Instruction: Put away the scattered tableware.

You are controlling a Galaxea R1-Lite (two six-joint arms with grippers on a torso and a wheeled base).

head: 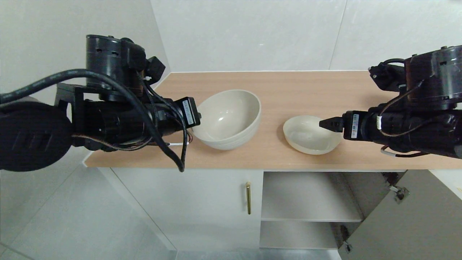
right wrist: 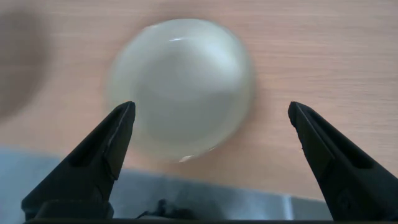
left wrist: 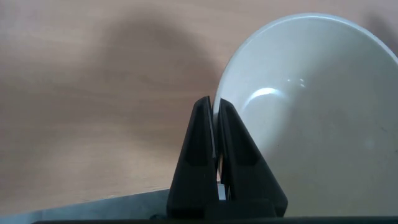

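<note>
A large beige bowl stands tilted on the wooden counter, its mouth turned toward the left and back. My left gripper is shut on its left rim; in the left wrist view the fingers pinch the bowl at its edge. To the right rests a small whitish bowl, upright. My right gripper hovers over its right side, open. In the right wrist view the fingers spread wide on either side of the small bowl.
Below the counter, the right cabinet compartment is open, showing two bare shelves, with its door swung out to the right. The left cabinet door is closed and has a gold handle. White walls close off the back and left.
</note>
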